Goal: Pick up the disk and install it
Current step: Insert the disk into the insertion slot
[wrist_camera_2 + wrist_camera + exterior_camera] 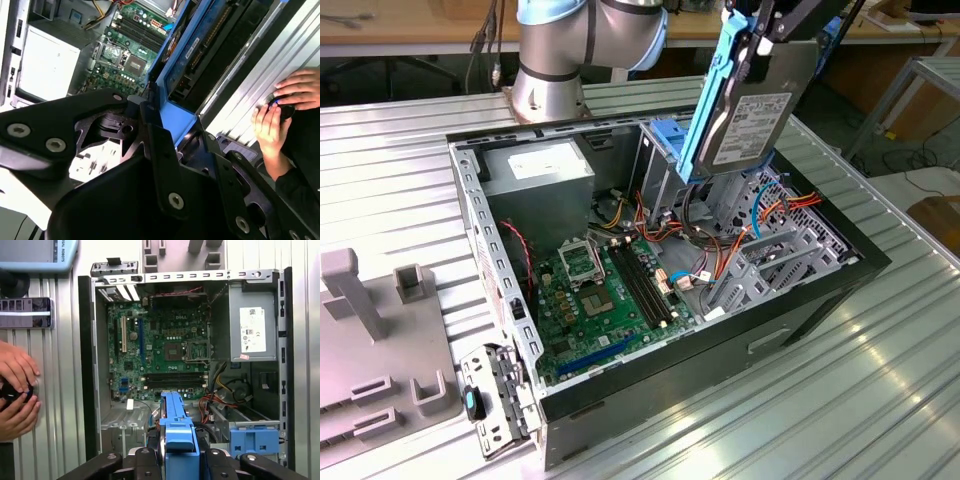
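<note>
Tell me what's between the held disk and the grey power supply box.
A bundle of coloured cables, seen in the first wrist view between the disk and power supply box.

The computer case (pixel 720 372) lies open on the ribbed table (pixel 400 160), the arm's base (pixel 548 85) behind it and a fixture plate (pixel 370 345) on the exterior view's left. Inside, the motherboard (pixel 595 290) lies on the floor, the power supply (pixel 535 172) in the corner nearest the arm's base, the drive cage (pixel 772 250) at the exterior view's right. The disk (pixel 752 125) hangs tilted above the drive cage, its upper end held in the gripper (pixel 757 45).
</note>
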`<state>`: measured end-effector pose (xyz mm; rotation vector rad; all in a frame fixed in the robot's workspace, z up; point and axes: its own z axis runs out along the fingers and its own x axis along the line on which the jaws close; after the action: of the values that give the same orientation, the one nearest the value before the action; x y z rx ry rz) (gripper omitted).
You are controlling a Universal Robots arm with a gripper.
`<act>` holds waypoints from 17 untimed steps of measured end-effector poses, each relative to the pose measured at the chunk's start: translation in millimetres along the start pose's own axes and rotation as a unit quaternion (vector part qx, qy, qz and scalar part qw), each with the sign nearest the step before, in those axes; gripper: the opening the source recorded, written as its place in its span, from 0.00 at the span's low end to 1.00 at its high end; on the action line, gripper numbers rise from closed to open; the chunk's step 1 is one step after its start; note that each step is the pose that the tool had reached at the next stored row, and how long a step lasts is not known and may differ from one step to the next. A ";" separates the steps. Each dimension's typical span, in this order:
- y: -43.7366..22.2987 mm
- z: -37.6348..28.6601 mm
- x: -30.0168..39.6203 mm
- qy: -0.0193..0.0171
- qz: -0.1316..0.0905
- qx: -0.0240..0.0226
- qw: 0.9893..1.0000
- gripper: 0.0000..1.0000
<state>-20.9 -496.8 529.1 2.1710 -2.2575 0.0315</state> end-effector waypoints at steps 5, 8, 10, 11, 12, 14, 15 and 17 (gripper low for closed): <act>-0.1 0.1 0.7 0.000 0.000 0.000 1.000 0.37; 0.0 0.2 1.2 0.000 0.000 0.000 1.000 0.37; -0.2 0.6 3.9 0.000 0.000 0.000 1.000 0.37; -0.4 1.2 7.8 0.000 0.000 0.000 1.000 0.37; -0.5 2.7 14.1 -0.001 0.001 0.000 1.000 0.37; -1.3 5.7 21.8 -0.002 0.002 0.000 1.000 0.37; -3.1 6.6 23.5 -0.004 0.002 0.000 1.000 0.37; -9.5 8.1 25.4 -0.005 0.002 0.000 1.000 0.37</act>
<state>-12.3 -522.7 521.6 2.1714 -2.2667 0.0204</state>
